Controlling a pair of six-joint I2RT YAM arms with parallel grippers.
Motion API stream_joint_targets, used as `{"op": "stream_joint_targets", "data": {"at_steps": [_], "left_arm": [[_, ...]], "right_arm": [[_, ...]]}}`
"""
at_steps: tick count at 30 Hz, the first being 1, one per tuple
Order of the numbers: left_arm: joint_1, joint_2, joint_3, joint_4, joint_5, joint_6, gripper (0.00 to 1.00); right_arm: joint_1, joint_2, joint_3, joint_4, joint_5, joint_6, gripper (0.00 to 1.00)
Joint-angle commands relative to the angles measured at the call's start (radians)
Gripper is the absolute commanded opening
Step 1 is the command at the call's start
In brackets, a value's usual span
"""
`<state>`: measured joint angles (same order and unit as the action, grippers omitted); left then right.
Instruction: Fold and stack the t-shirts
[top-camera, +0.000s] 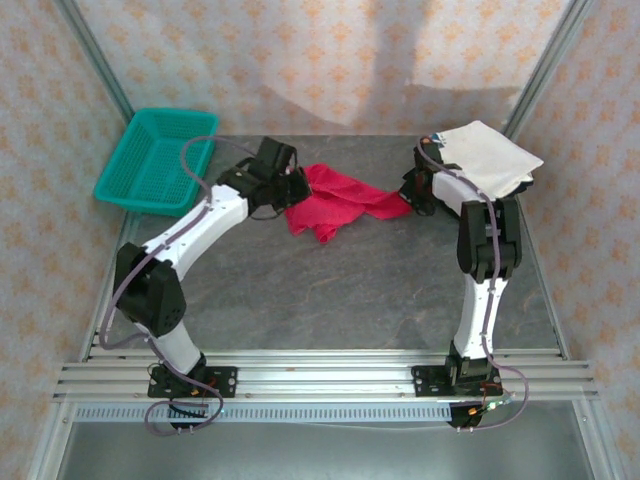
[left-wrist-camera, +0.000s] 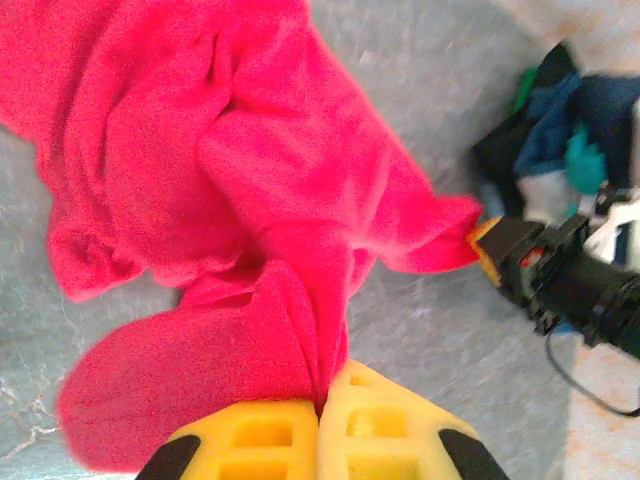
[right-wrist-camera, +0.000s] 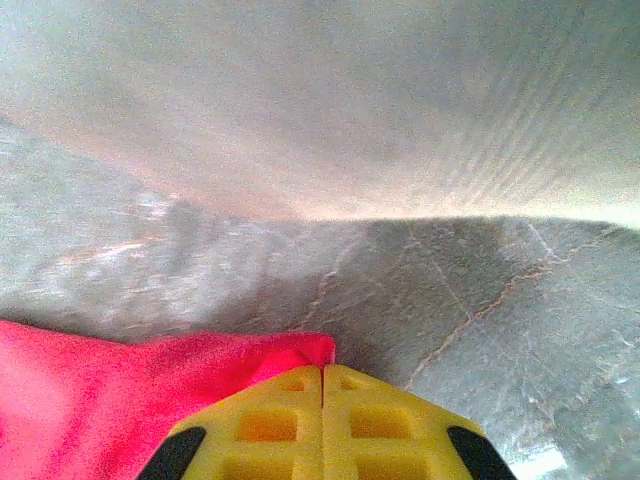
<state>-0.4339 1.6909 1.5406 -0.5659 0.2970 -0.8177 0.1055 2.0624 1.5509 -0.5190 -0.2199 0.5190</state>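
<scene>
Near centre of grey table (top-camera: 330, 300): noted left gripper (left-wrist-camera: 320, 405) clenched on bunched edge of red t-shirt (top-camera: 335, 205). Noted right gripper (right-wrist-camera: 322, 375) pinched tight on opposite corner of same shirt. Lay crumpled between both grippers, mid-table. Farther back: recorded dark navy-and-teal cloth (left-wrist-camera: 570, 140) just beyond right gripper, white t-shirt (top-camera: 490, 155) at far right corner, teal basket (top-camera: 155, 160) at far left.

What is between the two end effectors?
The red t-shirt lies crumpled between the left end effector and right end effector, each pinching one end; the top view shows it.
</scene>
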Motion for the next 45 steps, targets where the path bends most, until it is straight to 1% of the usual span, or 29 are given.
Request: {"op": "stream_joint_targets", "data": {"at_steps": [1, 8, 13, 16, 19, 22, 25, 30, 35, 38, 43, 45], "left_arm": [[0.041, -0.081, 0.124, -0.083, 0.004, 0.073, 0.0], [0.143, -0.117, 0.279, -0.13, 0.042, 0.112, 0.0], [0.235, -0.117, 0.479, -0.209, 0.045, 0.164, 0.0], [0.295, -0.114, 0.589, -0.256, 0.036, 0.202, 0.0], [0.34, -0.113, 0.662, -0.28, 0.043, 0.238, 0.0], [0.368, -0.126, 0.708, -0.292, 0.05, 0.277, 0.0], [0.381, -0.153, 0.731, -0.293, 0.041, 0.343, 0.0], [0.397, -0.184, 0.781, -0.324, -0.031, 0.427, 0.0], [0.397, -0.178, 0.816, -0.311, -0.027, 0.499, 0.0], [0.397, -0.147, 0.848, -0.316, -0.038, 0.54, 0.0], [0.397, -0.051, 0.894, -0.293, 0.002, 0.564, 0.0], [0.397, -0.003, 0.917, -0.288, 0.0, 0.579, 0.0]], "right_arm": [[-0.007, -0.161, 0.062, 0.056, 0.02, -0.033, 0.0], [-0.008, -0.336, 0.117, 0.143, -0.036, -0.046, 0.0], [-0.024, -0.444, 0.166, 0.198, -0.049, -0.072, 0.0], [-0.039, -0.468, 0.222, 0.191, -0.057, -0.099, 0.0], [-0.047, -0.49, 0.261, 0.178, -0.076, -0.106, 0.0], [-0.047, -0.542, 0.246, 0.221, -0.098, -0.093, 0.0], [-0.047, -0.598, 0.254, 0.221, -0.109, -0.094, 0.0], [-0.047, -0.677, 0.271, 0.203, -0.089, -0.113, 0.0], [-0.047, -0.682, 0.31, 0.182, -0.1, -0.116, 0.0], [-0.047, -0.656, 0.329, 0.182, -0.109, -0.126, 0.0], [-0.047, -0.561, 0.361, 0.197, -0.123, -0.131, 0.0], [-0.047, -0.496, 0.397, 0.202, -0.133, -0.136, 0.0]]}}
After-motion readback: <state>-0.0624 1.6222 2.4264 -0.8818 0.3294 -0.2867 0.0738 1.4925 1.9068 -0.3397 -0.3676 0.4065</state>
